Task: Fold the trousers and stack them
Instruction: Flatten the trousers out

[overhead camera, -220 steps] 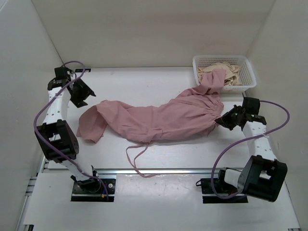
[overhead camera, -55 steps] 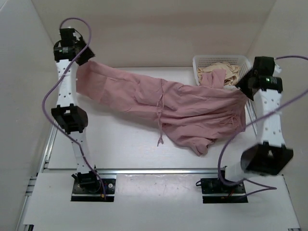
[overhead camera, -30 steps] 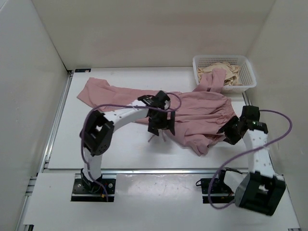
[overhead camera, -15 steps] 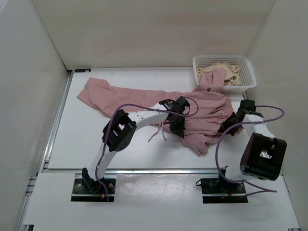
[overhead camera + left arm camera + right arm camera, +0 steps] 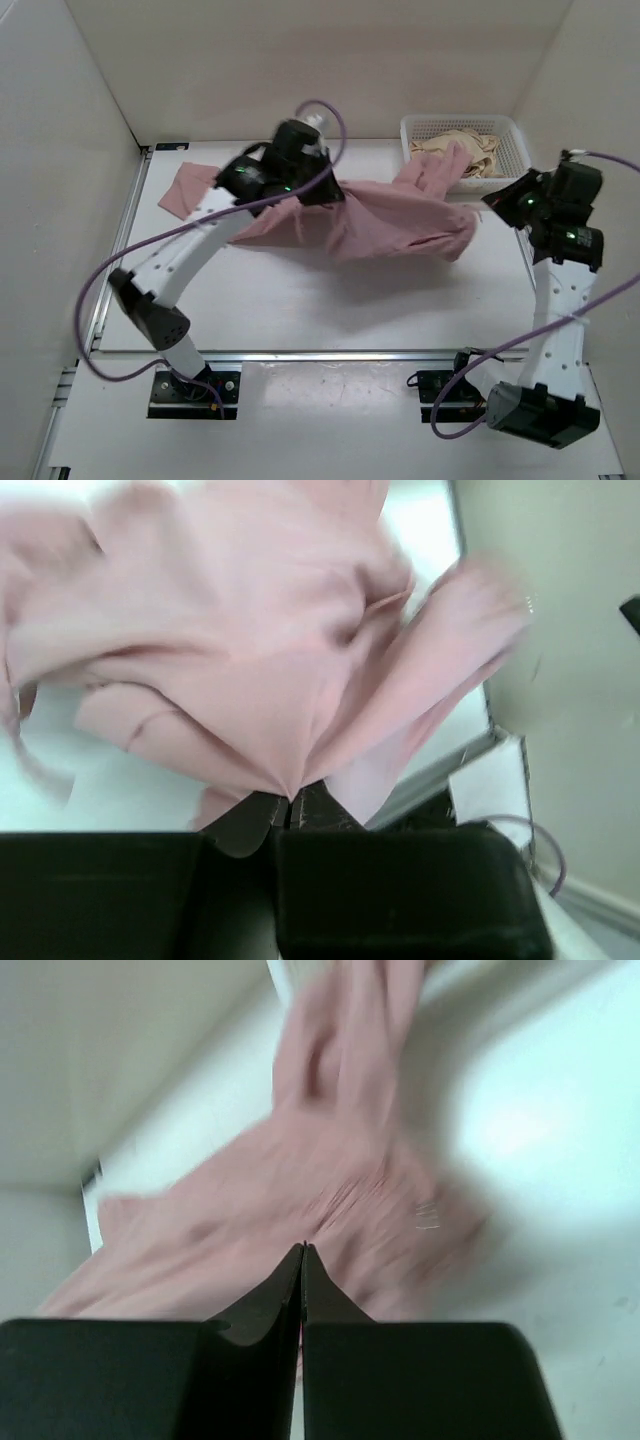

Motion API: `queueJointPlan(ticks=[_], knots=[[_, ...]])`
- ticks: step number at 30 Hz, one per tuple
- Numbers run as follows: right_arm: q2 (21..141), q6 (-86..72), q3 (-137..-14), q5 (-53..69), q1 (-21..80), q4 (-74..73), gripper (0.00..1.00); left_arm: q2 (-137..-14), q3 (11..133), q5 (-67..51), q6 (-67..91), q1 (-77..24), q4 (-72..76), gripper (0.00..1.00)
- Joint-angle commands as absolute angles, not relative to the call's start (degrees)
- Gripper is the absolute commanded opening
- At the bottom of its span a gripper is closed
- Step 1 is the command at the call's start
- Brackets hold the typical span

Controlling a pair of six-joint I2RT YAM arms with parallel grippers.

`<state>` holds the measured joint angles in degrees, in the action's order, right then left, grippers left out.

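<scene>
While only the left jaws are closed on them, the pink cloth trousers (image 5: 390, 225) hang from the left gripper (image 5: 290, 802). Their long axis runs left to right.

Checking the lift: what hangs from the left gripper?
The pink trousers, held by the left gripper only in the top view; only the left wrist view shows its gripper pinching the fabric.

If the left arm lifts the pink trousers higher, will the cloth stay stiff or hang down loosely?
Probably floppy: the pink trousers sag from the left fingers. Likely light, since one small pinch holds them. One end seems draped on the basket rim, so it might drag or snag there.
</scene>
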<state>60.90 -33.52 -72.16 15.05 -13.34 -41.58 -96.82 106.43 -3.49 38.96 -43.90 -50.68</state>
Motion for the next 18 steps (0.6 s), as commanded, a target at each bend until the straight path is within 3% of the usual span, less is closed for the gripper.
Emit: queueJointPlan(ticks=[1,2,5,12,18], knots=[[58.98,-31.99,-79.79,9.4,-15.12,-44.55,0.0,-89.13,119.13,5.79,32.88,-41.84,-68.53,0.1],[58.97,-31.99,-81.28,9.4,-15.12,-44.56,0.0,-89.12,128.4,5.8,31.39,-41.84,-70.9,0.1],[59.76,-33.13,-86.74,8.8,-15.12,-45.26,0.0,-91.84,139.88,2.66,29.8,-40.53,-75.06,0.1],[67.76,-30.33,-88.07,14.14,-10.3,-44.12,0.0,-105.53,141.76,-4.22,27.77,-38.32,-70.4,0.1],[64.0,-26.36,-70.69,10.03,8.51,-44.12,0.36,-107.31,142.47,-8.53,28.92,-38.32,-65.75,0.1]])
